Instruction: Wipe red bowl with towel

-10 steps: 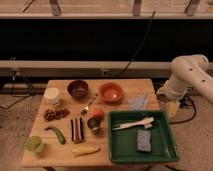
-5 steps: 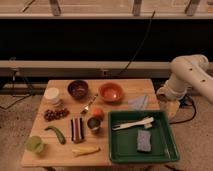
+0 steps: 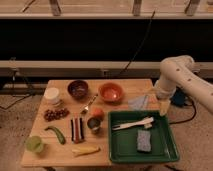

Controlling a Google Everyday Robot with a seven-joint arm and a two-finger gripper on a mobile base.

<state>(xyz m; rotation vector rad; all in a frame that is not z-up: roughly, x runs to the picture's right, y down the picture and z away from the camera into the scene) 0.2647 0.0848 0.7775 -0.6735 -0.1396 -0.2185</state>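
Surface (image 3: pixel 131 87): a wooden top that carries everything. The objects are spread out, probably so that each one can be reached separately.
Arm (image 3: pixel 178 75): white and bent like an elbow at the right side of the surface. It hangs down past the right edge, so I judge that it is not yet working over the objects.
Green tray (image 3: pixel 125 147): at the front right corner. It holds a grey sponge (image 3: pixel 144 141) and white utensils (image 3: pixel 132 124), perhaps to keep the washing things together.
Towel (image 3: pixel 139 102): a pale blue-grey cloth lying flat on the surface, between the red bowl and the gripper and just behind the tray. Nothing holds it.
Red bowl (image 3: pixel 111 92): upright with the opening upward, in the back row near the middle of the surface. It is just left of the towel, so the way from the cloth to the bowl is short.
Dark bowl (image 3: pixel 78 89): left of the red bowl, apart from it.
Gripper (image 3: pixel 163 107): high above the top, at the right edge of the surface, right of the towel and not touching it. Its fingers are apart. It carries nothing that I can see.
Step in hand: in my judgement the towel must be picked up first, and the wiping is not begun.
Spoon (image 3: pixel 89 104): in front of the two bowls. It may be pushed if the cloth swings wide.
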